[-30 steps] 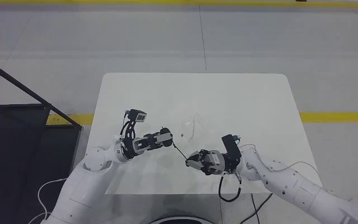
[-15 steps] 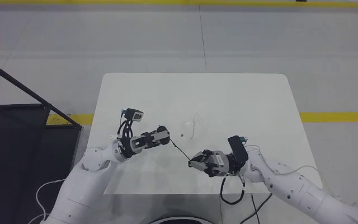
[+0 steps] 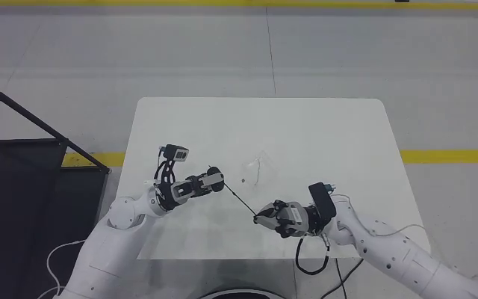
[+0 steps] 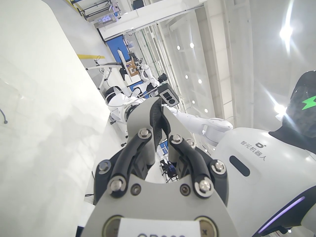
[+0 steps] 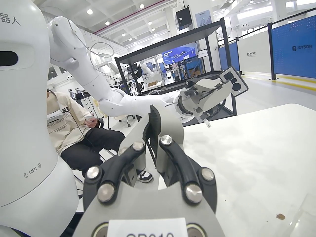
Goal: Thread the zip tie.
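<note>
left gripper (image 3: 217, 179) pinches one end of zip tie (image 3: 239, 199) | right gripper (image 3: 258, 217) pinches the other | held taut over table (image 3: 336, 134), probably to align tip with head

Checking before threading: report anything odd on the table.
Only a small brown speck on the table, near the clear bag; it looks like stray debris. The zip tie runs straight between the left gripper and right gripper; nothing else askew.

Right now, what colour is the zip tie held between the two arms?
Black. The zip tie shows best in the top view, against the white table.
</note>
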